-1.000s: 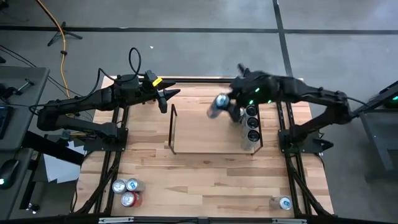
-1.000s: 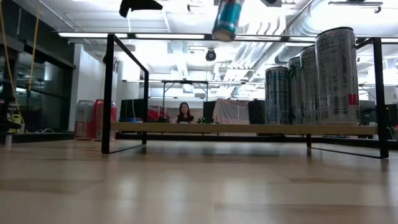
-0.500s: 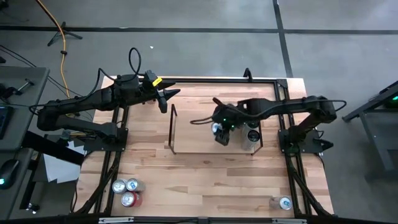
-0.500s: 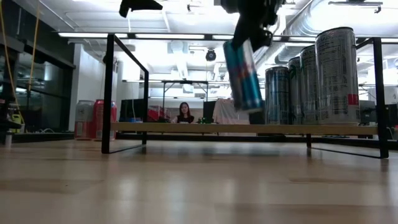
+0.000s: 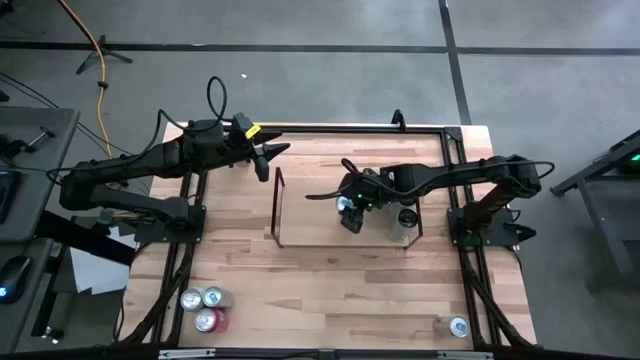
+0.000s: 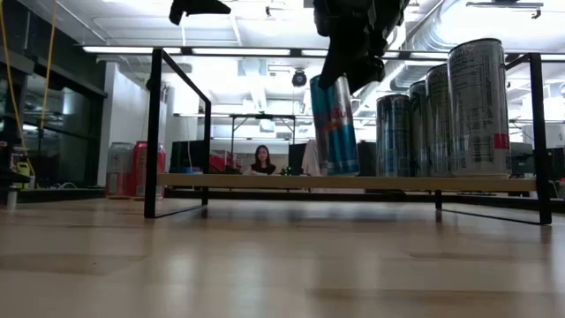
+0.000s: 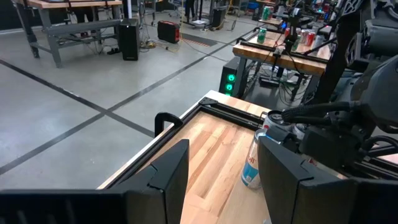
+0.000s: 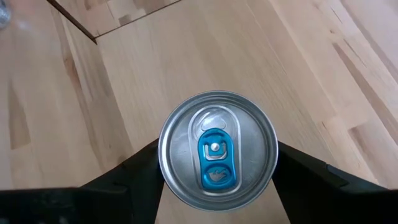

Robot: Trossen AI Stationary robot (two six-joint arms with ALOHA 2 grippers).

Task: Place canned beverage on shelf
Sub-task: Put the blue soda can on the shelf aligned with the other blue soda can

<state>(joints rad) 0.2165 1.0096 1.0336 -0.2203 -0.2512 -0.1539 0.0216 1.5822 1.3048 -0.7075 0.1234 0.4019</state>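
Can (image 8: 217, 149) stands on shelf (image 5: 278, 215) between right fingers (image 8: 134, 171), loosely flanked, grip uncertain.

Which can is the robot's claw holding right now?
The blue-and-silver can with the blue tab, standing on the shelf under the right gripper. The other cans there stand in a row alone, with no gripper on them.

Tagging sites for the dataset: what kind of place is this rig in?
Likely a robotics lab or workshop: polished concrete floor, other workbenches with gear, exposed ceiling ducts, a person seated at a far desk.
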